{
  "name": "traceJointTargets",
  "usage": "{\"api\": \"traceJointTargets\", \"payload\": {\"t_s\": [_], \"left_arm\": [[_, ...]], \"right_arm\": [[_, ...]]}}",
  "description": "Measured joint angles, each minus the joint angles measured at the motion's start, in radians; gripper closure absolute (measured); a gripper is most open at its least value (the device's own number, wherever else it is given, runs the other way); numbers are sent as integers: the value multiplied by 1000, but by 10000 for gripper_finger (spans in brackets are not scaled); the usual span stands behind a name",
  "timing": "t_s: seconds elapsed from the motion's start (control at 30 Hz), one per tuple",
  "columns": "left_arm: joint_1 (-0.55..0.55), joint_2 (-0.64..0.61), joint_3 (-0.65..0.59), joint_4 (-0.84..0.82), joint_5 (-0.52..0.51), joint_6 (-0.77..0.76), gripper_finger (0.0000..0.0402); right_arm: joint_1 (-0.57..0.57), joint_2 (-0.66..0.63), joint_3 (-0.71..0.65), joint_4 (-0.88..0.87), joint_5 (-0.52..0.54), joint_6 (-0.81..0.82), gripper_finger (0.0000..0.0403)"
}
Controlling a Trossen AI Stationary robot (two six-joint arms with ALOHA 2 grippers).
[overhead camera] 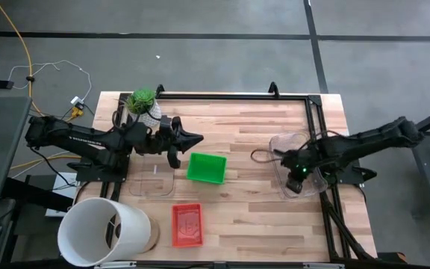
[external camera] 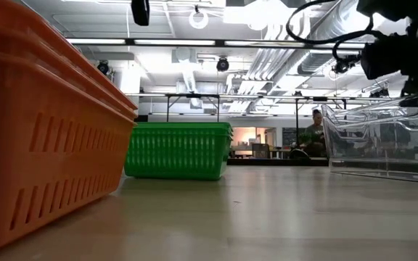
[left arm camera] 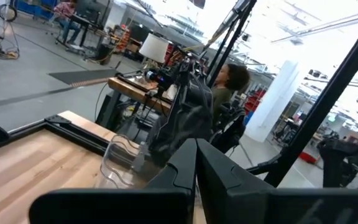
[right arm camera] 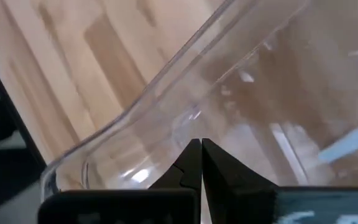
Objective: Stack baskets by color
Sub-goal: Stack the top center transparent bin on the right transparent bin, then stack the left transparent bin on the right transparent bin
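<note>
Both tools are pinched closed, holding nothing: right tool (overhead camera: 295, 181) over the clear basket (overhead camera: 284, 143) at frame right, left tool (overhead camera: 195, 139) upper left by the green basket (overhead camera: 206, 167). We should open the right tool wide, straddle the rim, then close squarely; clear plastic likely slips.

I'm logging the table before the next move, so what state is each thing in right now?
Green basket: upright on the table, empty, unstacked.
Red basket: upright near the front edge, unstacked.
Left clear basket: flat on the table, alone.
Right clear basket: under the right gripper, not stacked.
White bucket: standing upright.
Left gripper: jaws shut, holding nothing.
Right gripper: jaws shut, over the clear basket.
</note>
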Motion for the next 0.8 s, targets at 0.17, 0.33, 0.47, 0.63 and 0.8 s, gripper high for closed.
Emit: {"api": "traceJointTargets", "payload": {"t_s": [0.17, 0.33, 0.47, 0.63, 0.8], "left_arm": [[0, 0, 0, -15, 33, 15, 402], [0, 0, 0, -26, 49, 18, 401], [0, 0, 0, -30, 49, 18, 402], [0, -1, 0, -32, 53, 29, 402], [0, -4, 0, -35, 101, 45, 401]], "right_arm": [[82, 105, 0, 134, -35, 49, 403], [121, 173, 1, 335, -12, 125, 403], [123, 218, 1, 432, 41, 159, 403], [121, 214, 7, 419, 129, 155, 403], [120, 133, 125, 130, 283, 69, 403]]}}
